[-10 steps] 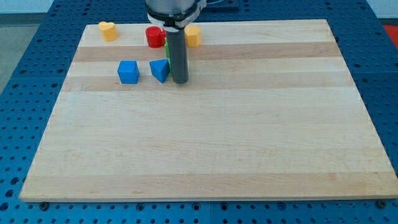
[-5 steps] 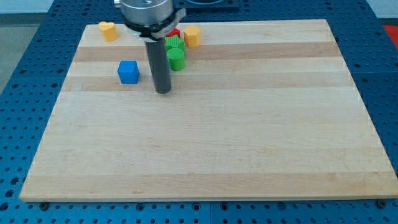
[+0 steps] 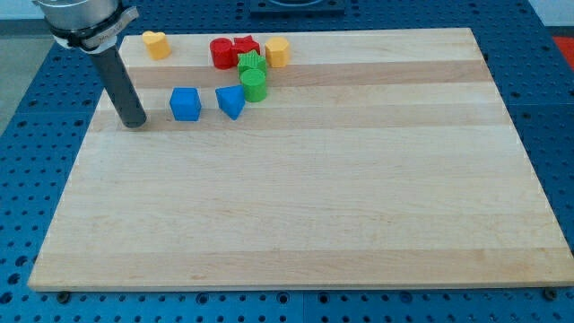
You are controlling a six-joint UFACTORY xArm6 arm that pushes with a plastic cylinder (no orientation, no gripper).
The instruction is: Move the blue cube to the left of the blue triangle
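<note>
Pale wooden board [image 3: 296,197] on blue pegboard [image 3: 547,108]

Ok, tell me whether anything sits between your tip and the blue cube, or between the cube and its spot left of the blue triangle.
Nothing visible does. My tip stands at the view's left of the blue cube, with bare board between them. The cube already lies left of the blue triangle, a small gap apart.
</note>
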